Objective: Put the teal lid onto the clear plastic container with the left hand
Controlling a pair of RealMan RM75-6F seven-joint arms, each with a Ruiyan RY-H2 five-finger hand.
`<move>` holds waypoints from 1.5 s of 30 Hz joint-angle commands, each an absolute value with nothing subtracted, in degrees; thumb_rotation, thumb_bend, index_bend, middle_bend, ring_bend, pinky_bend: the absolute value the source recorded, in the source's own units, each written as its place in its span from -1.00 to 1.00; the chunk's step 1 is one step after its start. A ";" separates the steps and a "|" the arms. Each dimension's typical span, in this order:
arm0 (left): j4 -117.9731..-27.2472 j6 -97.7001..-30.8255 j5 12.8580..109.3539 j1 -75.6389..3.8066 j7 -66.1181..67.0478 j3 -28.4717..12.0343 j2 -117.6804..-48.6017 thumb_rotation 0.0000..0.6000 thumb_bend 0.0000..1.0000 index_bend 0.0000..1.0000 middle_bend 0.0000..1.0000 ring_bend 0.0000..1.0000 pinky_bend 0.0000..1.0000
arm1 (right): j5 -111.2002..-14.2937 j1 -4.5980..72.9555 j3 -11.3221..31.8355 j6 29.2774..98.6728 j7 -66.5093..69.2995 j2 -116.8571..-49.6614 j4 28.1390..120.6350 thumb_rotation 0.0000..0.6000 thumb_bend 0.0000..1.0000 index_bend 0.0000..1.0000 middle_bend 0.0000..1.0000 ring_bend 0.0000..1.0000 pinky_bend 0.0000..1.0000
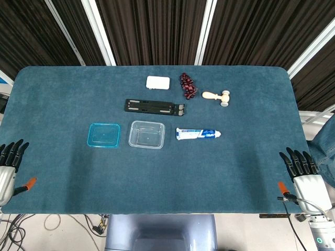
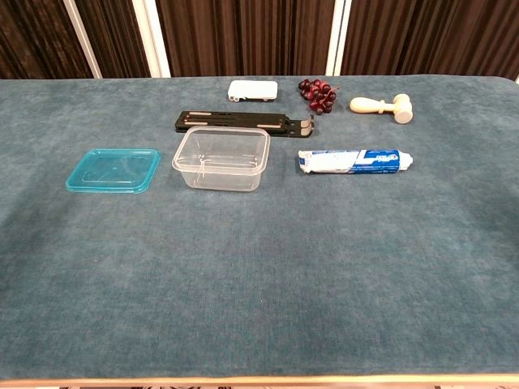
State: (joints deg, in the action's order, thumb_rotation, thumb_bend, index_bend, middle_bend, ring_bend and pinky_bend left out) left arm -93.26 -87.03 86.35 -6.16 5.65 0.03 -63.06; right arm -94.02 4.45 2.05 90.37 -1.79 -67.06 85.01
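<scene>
Head view shows a desk [image 1: 63, 183] covered in dark blue-green cloth, with the flat, square, translucent teal plastic lid [image 1: 103, 135] lying on it left of centre. Just to the lid's right, apart from it by a narrow gap, stands the clear, square-cornered plastic container [image 1: 146, 134], uncovered and with nothing inside. To the right of the container lies a white and blue toothpaste tube [image 1: 198, 134] on its side. Behind the container sits a flat black folding stand [image 1: 154, 106], and further back a small white rounded box [image 1: 158, 82], a bunch of dark red grapes [image 1: 187, 86] and a small pale wooden mallet [image 1: 217, 97].

At the near left corner of the desk the left robot hand [image 1: 9, 164] hovers at the edge, holding nothing, its dark fingers spread and pointing away from the robot, well apart from the lid. At the near right corner the right robot hand [image 1: 304, 178] hovers likewise, fingers apart and holding nothing.

Chest view shows neither hand; it shows the lid [image 2: 113, 169] lying flat and the container [image 2: 221, 157] just beside it, with the stand [image 2: 243, 123] close behind the container.
</scene>
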 commanded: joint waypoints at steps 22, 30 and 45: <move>-93.61 -86.02 85.71 -5.78 5.11 -0.91 -62.69 1.00 -0.61 -1.00 -1.00 -1.00 -1.00 | -93.17 4.33 2.18 89.93 -2.61 -66.82 85.75 1.00 -0.27 -0.86 -1.00 -0.99 -1.00; -93.59 -85.94 85.99 -5.79 4.58 -1.17 -62.71 1.00 -0.64 -1.00 -1.00 -1.00 -1.00 | -93.36 4.35 2.03 89.81 -2.46 -66.68 85.96 1.00 -0.28 -0.86 -1.00 -0.99 -1.00; -100.38 -65.73 78.99 -19.77 8.20 -7.56 -57.59 1.00 -0.77 -1.00 -1.00 -1.00 -1.00 | -92.56 4.22 2.11 89.33 -2.70 -66.77 86.50 1.00 -0.28 -0.86 -1.00 -0.99 -1.00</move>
State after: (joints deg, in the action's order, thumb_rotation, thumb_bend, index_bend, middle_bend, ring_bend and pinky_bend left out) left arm -97.66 -72.58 82.60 -14.92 6.49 -5.35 -59.32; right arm -92.56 4.22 2.11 89.33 -2.70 -66.77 86.49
